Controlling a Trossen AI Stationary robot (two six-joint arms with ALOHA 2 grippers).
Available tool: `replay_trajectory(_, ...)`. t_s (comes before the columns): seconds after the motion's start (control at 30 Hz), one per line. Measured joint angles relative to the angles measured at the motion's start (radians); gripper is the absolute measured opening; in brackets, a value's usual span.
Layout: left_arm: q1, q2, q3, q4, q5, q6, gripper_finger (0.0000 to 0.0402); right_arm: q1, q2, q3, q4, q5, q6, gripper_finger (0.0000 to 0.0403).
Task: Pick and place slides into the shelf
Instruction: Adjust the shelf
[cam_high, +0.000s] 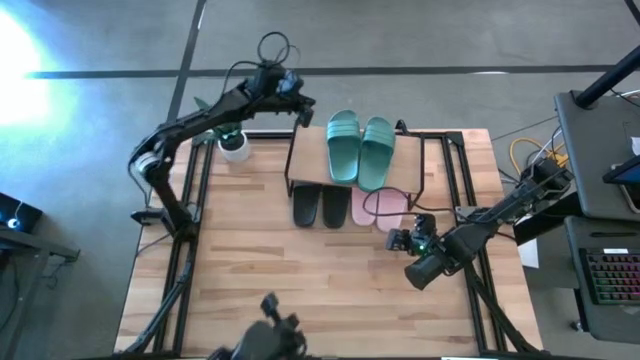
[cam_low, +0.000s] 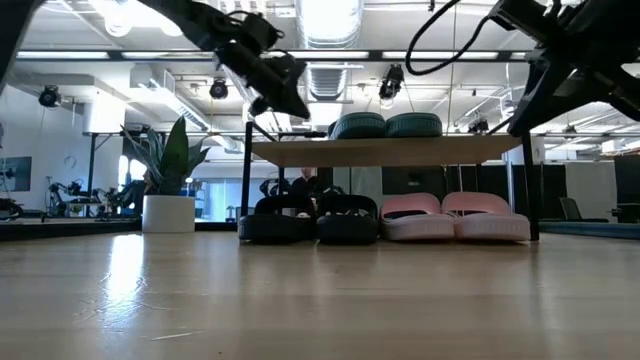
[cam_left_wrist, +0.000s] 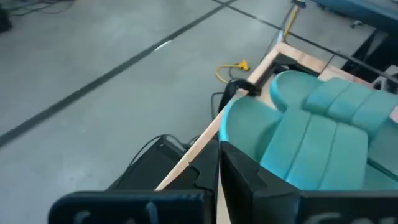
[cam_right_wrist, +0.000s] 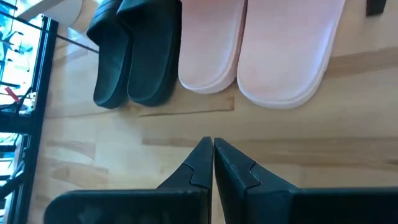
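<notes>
From above, we've got the green pair (cam_high: 360, 148) sitting side by side on the shelf (cam_high: 303, 160) top board, with the black pair (cam_high: 320, 206) and pink pair (cam_high: 378, 208) tucked under it, heels poking out toward 6 o'clock. The left tool (cam_high: 303, 113) hangs pinched shut and empty at the shelf's 10 o'clock corner; the right tool (cam_high: 404, 240) is shut and empty too, over the counter (cam_high: 300, 290) just off the pink pair at 5 o'clock.

Low down, all six slides look parked: green pair (cam_low: 385, 125) up top, black pair (cam_low: 308, 218) and pink pair (cam_low: 455, 217) in a row beneath.

The left wrist camera sees the green pair (cam_left_wrist: 317, 134) close up, wide ribbed strap and all. We'd guess light, bendy rubber, fairly grippy, not fragile.

The right wrist camera shows black (cam_right_wrist: 134, 56) and pink (cam_right_wrist: 261, 50) heels ahead of the closed right tool (cam_right_wrist: 212, 149). If any need nudging, we'd grab the strap or pinch a sole edge.
</notes>
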Motion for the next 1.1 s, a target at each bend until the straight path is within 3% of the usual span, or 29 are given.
replay_trajectory(0.13, 0.015, 0.121, 0.131, -0.059, -0.001, 0.056, 0.0000, 0.000, 0.000, 0.000, 0.001, -0.024, 0.015, 0.0008)
replay_trajectory(0.43, 0.010, 0.327, 0.388, -0.555, -0.047, 0.258, 0.0000, 0.000, 0.000, 0.000, 0.001, -0.041, 0.034, 0.0008)
replay_trajectory(1.1, -0.117, 0.319, 0.381, -0.669, -0.029, 0.287, 0.0000, 0.000, 0.000, -0.002, -0.010, -0.042, 0.006, 0.0008)
